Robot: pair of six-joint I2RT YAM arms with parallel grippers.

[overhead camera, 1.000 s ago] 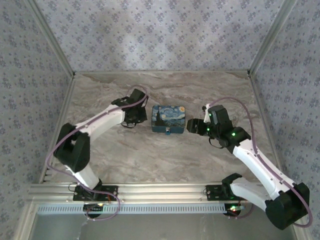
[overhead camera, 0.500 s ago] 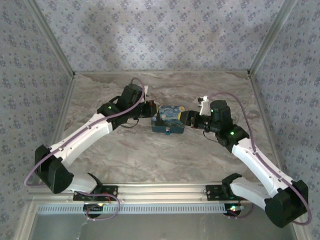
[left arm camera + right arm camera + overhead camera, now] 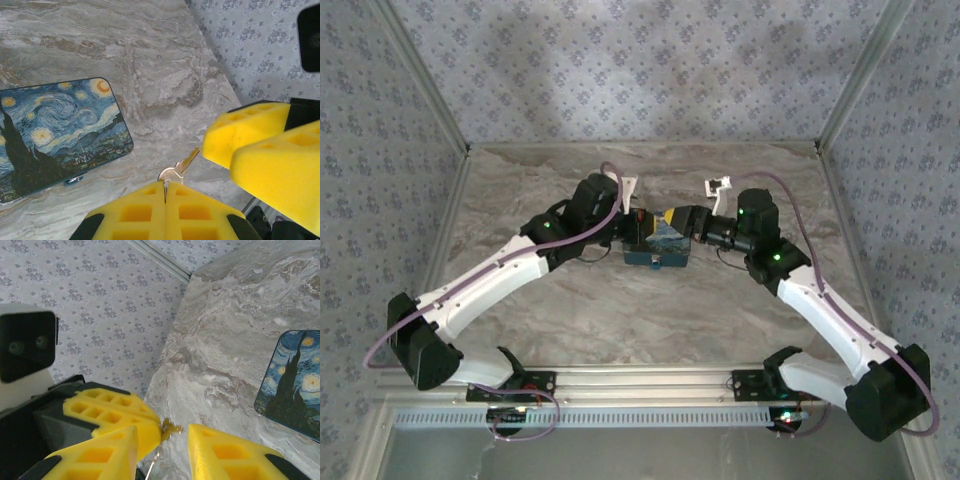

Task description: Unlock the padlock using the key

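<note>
Found both grippers brought nose to nose in the air above the rear of the painted box (image 3: 655, 250), well off the desk (image 3: 720, 310). Compared against a second ago: then parked low on either side of the box, half a second ago already leaning in, now raised and meeting over it. Noted the left gripper (image 3: 165, 189) pinched fully closed on the bow of the key (image 3: 177, 169), blade poking forward toward the right gripper (image 3: 162, 436). Noted the right gripper part-open, narrowed from a wider gape a second ago, one pad on each side of the key's tip, apparently not yet touching it in the right wrist view; nothing held. Read as a handover or regrip of the key, not yet an insertion. Could not pick out the padlock with certainty: only a small metal fitting (image 3: 75, 179) at the box's near edge, too small to identify. Judged unlocking still entirely ahead. Next need likely a firm right-side pinch before any left release, else risk of dropping the key onto the box.
</note>
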